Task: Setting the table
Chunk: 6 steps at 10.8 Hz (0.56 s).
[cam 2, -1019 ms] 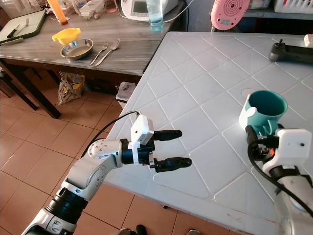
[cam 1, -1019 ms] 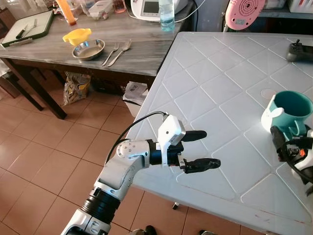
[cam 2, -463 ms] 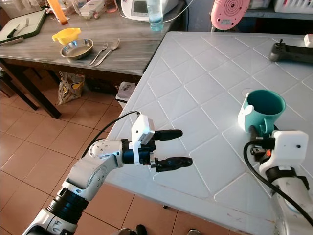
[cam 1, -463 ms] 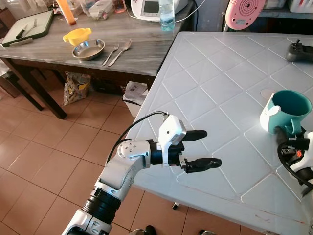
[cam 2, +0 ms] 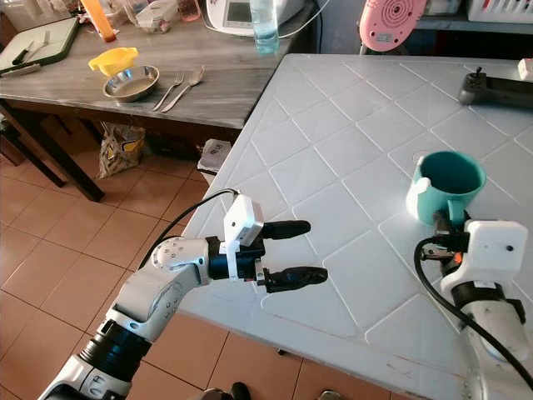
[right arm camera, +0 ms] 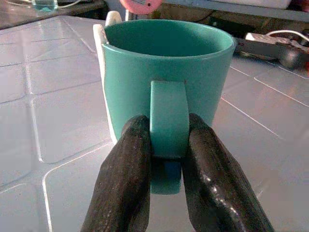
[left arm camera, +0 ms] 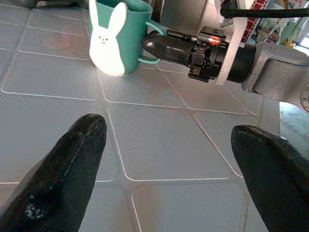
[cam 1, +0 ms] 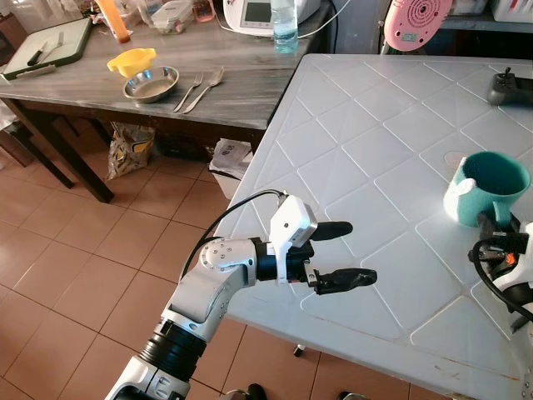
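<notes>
Mug (cam 2: pixel 450 185) teal, upright, right of frame on white table (cam 2: pixel 350 125) | right gripper (right arm camera: pixel 166 164) clenched on mug handle (right arm camera: pixel 168 118) | left gripper (cam 1: pixel 340 253) spread wide, lower centre, grasping nothing

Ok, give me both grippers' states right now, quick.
Left gripper: open, empty, at the white table's near edge.
Right gripper: shut on the teal mug's handle.
</notes>
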{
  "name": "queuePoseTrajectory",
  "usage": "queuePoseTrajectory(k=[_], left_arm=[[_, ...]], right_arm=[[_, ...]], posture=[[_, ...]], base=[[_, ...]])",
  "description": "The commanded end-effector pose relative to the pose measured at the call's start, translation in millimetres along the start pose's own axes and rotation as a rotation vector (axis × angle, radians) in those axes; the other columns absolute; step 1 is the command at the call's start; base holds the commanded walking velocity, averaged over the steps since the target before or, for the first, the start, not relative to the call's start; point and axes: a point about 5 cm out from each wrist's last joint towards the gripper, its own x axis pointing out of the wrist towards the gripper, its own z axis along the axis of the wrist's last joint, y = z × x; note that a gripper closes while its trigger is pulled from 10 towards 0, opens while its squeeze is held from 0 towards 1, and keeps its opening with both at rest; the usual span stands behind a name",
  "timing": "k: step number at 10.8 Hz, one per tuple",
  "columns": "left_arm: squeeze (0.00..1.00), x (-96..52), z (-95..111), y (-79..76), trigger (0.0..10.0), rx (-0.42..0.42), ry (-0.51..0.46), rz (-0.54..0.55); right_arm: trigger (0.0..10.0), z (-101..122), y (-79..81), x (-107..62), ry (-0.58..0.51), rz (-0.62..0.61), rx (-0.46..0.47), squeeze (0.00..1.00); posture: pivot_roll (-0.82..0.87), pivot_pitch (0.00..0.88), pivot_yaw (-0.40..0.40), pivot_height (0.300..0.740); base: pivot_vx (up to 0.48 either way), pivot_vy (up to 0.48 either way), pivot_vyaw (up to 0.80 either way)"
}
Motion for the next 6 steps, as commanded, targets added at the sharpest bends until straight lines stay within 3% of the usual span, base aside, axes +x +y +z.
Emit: queuePoseTrajectory(k=[1, 4, 6], left_arm=[[0.0, -2.3, -1, -1.4, 10.0, 0.006, 0.015, -0.001], [0.0, -1.7, -1, 0.1, 10.0, 0.016, 0.011, 0.018], [0.0, -4.7, 6, 14.9, 10.0, 0.048, -0.047, 0.179]], right_arm=[[0.0, 4, 0.4, -3.1, -0.022, -0.016, -0.006, 0.0], [0.0, 3, -1.6, -5.2, -0.021, -0.047, -0.013, 0.0], [0.0, 24, 12.8, -7.3, -0.091, -0.043, -0.06, 0.0]], posture=[[-0.12, 0.168, 0.157, 0.74], [-0.12, 0.164, 0.159, 0.74], [-0.13, 0.146, 0.143, 0.74]], base=[[0.0, 0.0, 0.0], [0.0, 0.0, 0.0], [0.0, 0.0, 0.0]])
